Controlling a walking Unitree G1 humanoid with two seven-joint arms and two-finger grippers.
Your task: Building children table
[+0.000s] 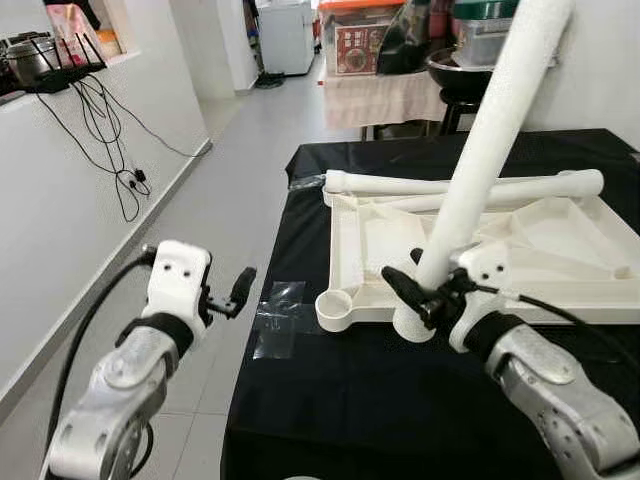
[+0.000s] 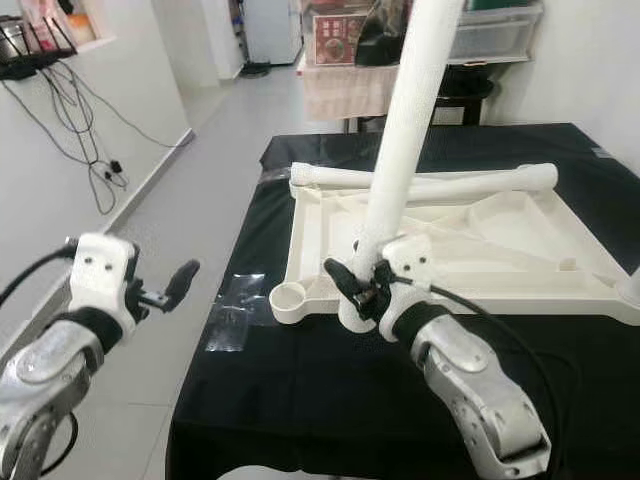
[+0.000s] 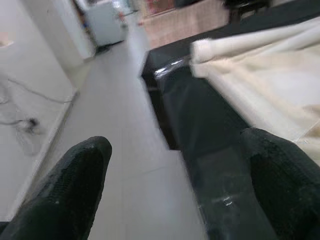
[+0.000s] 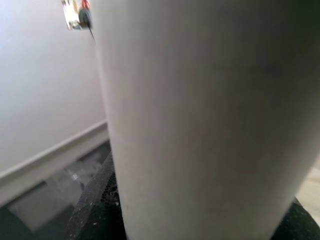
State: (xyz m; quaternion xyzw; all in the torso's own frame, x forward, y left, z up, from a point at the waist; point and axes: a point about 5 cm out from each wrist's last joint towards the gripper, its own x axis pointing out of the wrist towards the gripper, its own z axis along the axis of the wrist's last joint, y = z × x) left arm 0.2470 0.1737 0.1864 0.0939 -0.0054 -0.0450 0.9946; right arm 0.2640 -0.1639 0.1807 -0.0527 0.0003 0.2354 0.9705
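— Two legs [image 1: 470, 187] lie upper centre on our upturned tabletop [image 1: 560, 250]; the right gripper [image 1: 425, 292] clamps a third leg [image 1: 478, 170], tilted.

— Left gripper [image 1: 232, 296], lower left, gapes wide, empty — its wrist view shows floor [image 3: 135, 145] between the fingers [image 3: 70, 190].

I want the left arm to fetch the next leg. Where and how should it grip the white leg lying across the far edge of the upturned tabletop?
Probably near the left end of the lying leg, which overhangs the tabletop's far-left corner. Come from above with fingers straddling the round tube crosswise; it lies flat, so its sides are exposed.
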